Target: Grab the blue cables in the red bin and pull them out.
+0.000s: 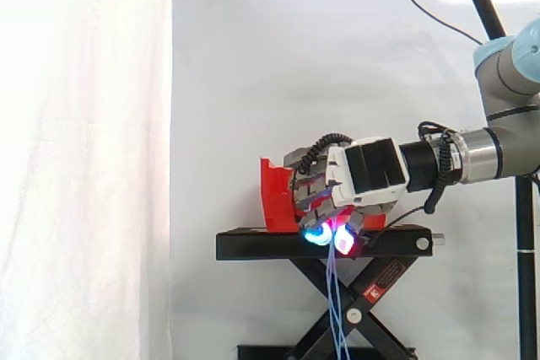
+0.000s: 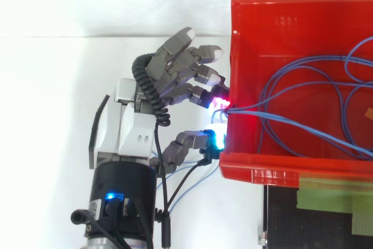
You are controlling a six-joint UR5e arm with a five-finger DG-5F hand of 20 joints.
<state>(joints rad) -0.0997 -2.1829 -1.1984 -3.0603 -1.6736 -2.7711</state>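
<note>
Hand [image 2: 137, 129] nearest, outside red bin [image 2: 280, 10] wall; fingers curled, thumb and glowing pads apparently pinching blue cables [image 2: 250, 108] at rim; cables loop inside bin, strands hang past black stand [image 1: 253, 246] edge; stand label [image 1: 384, 278] unreadable.

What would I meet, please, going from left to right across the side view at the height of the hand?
White curtain → red bin → hand → robot arm. The blue cables hang directly below the hand, so they are left out of the order.
</note>
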